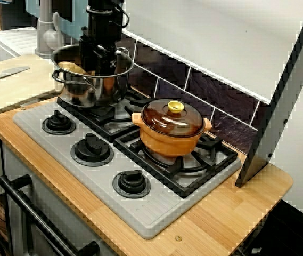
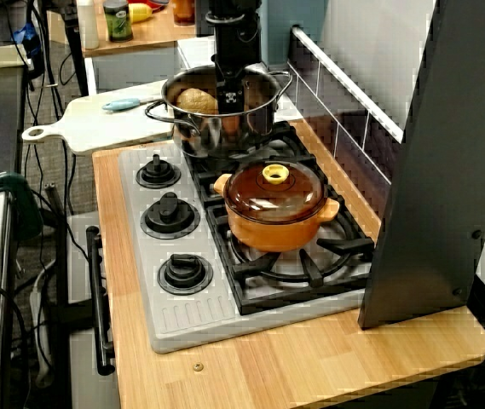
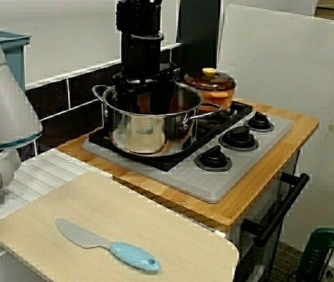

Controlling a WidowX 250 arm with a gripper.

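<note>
A steel pot [image 1: 103, 88] stands on the stove's back burner at the cutting-board end. My black gripper [image 1: 102, 63] hangs straight down into it, fingertips below the rim and hidden. Seen from high along the stove, the gripper [image 2: 229, 95] sits just right of a tan rounded lump [image 2: 195, 100] inside the pot [image 2: 216, 132]; whether they touch is unclear. That lump [image 1: 71, 68] also shows in the front-corner view. Across the cutting board, the gripper [image 3: 146, 97] fills the pot [image 3: 143, 132] mouth. An orange pot [image 1: 170, 141] with a brown glass lid occupies the neighbouring burner.
Three black knobs [image 1: 91, 149] line the stove's grey front strip. A blue-handled knife [image 3: 111, 249] lies on the pale cutting board [image 3: 172, 229] beside the stove. A tall grey panel [image 2: 430, 170] leans at the far end. An oven handle [image 3: 278, 211] runs below the counter edge.
</note>
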